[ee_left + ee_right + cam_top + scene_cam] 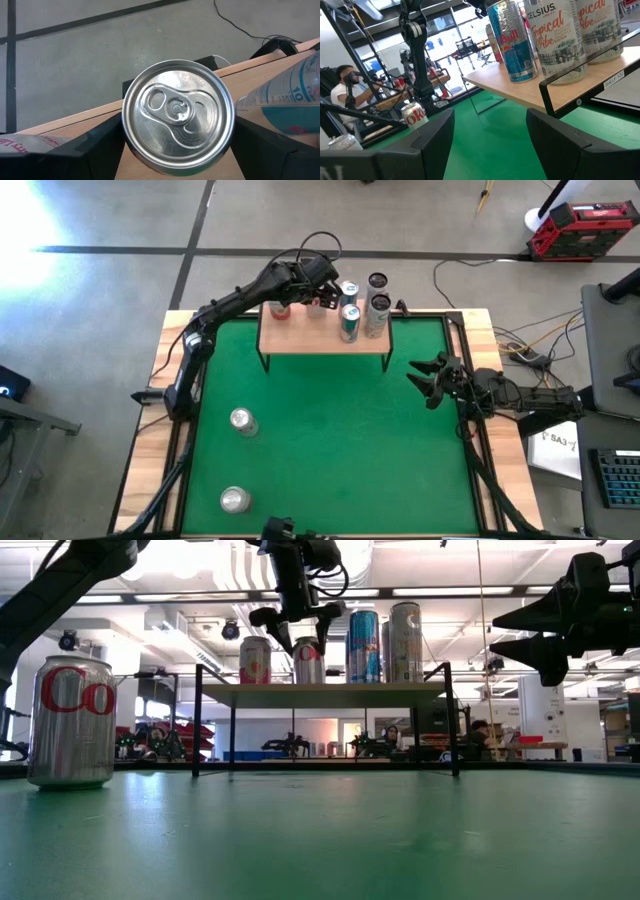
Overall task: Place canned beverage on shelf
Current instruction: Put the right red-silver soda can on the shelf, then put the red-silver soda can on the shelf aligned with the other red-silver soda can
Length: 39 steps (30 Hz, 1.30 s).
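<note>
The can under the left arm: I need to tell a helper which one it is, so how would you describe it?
Find the small wooden shelf at the table's far edge. Several cans stand on it; the can meant is second from the left end in the low view. It alone sits between the fingers of the left pincer, which reaches down from above.

Tall cans (555, 35) stand on the wooden shelf (530, 90); two Coke cans (414, 116) sit on green table (485, 120).
</note>
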### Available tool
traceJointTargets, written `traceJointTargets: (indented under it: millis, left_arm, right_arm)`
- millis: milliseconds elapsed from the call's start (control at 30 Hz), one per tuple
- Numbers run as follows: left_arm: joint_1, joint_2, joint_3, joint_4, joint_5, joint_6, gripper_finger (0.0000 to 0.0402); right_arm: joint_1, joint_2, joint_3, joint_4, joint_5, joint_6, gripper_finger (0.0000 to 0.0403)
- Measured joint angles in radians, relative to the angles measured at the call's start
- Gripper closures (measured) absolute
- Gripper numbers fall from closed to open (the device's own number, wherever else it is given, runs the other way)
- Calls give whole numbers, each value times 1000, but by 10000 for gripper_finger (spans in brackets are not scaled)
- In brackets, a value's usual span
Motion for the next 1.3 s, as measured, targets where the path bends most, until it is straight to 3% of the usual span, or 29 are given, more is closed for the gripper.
traceJointTargets:
  millis: [400, 967, 1133, 1300]
  left_arm:
    - [-2, -8, 0, -6, 1, 0, 53]
    - [-33, -105, 28, -68, -2, 23, 50]
    - [-114, -154, 28, -211, 1, -117, 50]
    - [-256, -192, 22, -352, -68, -402, 53]
  right_arm:
    - [0, 0, 0, 0, 0, 0, 165]
    - [0, 0, 0, 0, 0, 0, 165]
    - [0, 0, 0, 0, 0, 0, 165]
    - [0, 0, 0, 0, 0, 0, 165]
